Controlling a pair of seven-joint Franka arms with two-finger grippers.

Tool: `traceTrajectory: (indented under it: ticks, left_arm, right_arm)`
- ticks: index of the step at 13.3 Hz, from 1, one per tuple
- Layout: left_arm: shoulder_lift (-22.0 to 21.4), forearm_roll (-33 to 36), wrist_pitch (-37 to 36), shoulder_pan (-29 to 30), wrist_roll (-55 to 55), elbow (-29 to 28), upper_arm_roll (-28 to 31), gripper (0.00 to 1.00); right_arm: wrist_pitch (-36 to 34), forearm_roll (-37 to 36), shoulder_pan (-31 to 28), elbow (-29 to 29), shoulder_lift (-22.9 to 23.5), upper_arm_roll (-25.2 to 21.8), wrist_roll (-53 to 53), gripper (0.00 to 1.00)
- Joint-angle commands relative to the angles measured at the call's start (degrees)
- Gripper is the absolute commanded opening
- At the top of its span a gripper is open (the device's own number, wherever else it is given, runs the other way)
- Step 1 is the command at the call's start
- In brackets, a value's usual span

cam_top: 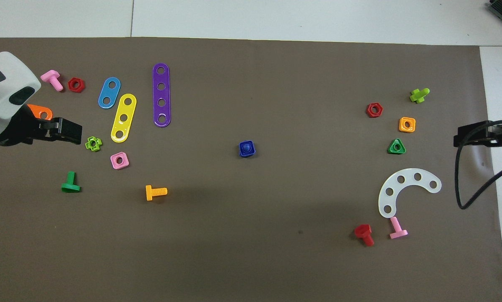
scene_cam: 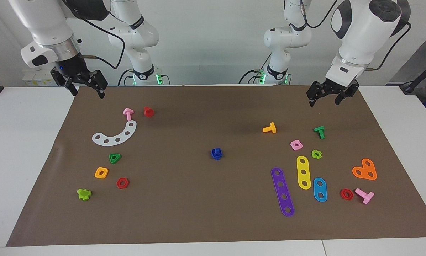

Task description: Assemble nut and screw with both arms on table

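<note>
The dark-blue nut [scene_cam: 216, 155] and dark-blue screw [scene_cam: 216, 150] sit joined as one piece in the middle of the brown mat [scene_cam: 198, 213]. In the overhead view the squarish nut [cam_top: 242, 153] shows the screw [cam_top: 247, 147] in its hole. My left gripper [scene_cam: 325, 101] is open and empty, raised over the mat, about midway along the left arm's end; it also shows in the overhead view [cam_top: 72, 131]. My right gripper [scene_cam: 88, 93] is open and empty, raised over the matching place at the right arm's end, and shows in the overhead view [cam_top: 464, 138].
Toward the left arm's end lie an orange screw [scene_cam: 269, 128], a green screw [scene_cam: 319, 132], a pink nut [scene_cam: 296, 144] and purple [scene_cam: 282, 192], yellow and blue strips. Toward the right arm's end lie a white curved strip [scene_cam: 116, 134], a pink screw, red pieces and a green triangular nut [scene_cam: 114, 158].
</note>
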Motion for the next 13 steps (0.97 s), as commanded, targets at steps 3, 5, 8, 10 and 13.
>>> traceTrajectory:
  ticks: [3, 5, 8, 10, 13]
  left_arm:
    - [-1.2, -4.3, 2.0, 0.9, 2.3, -0.3, 0.2, 1.0]
    - [-1.1, -4.1, 2.0, 0.9, 2.8, -0.1, 0.2, 1.0]
    - [-1.0, -3.6, 1.6, 1.0, 2.3, 0.2, 0.7, 1.0]
    - [-1.0, -3.6, 1.2, 1.0, 2.2, 0.2, 1.1, 1.0]
    - [-1.1, -3.6, 0.9, 1.0, 2.1, 0.1, 1.1, 1.0]
  right_arm:
    - [0.0, -0.6, 0.0, -1.3, -1.1, 0.0, -0.7, 1.0]
    - [0.1, -0.6, 0.0, -1.3, -1.1, 0.0, -0.7, 1.0]
    - [0.1, -0.6, 0.0, -1.6, -1.2, 0.0, -0.6, 1.0]
    - [0.4, -0.6, -0.5, -1.6, -1.2, 0.0, -0.7, 1.0]
    - [0.5, -0.6, -0.3, -1.7, -1.2, 0.0, -0.6, 1.0]
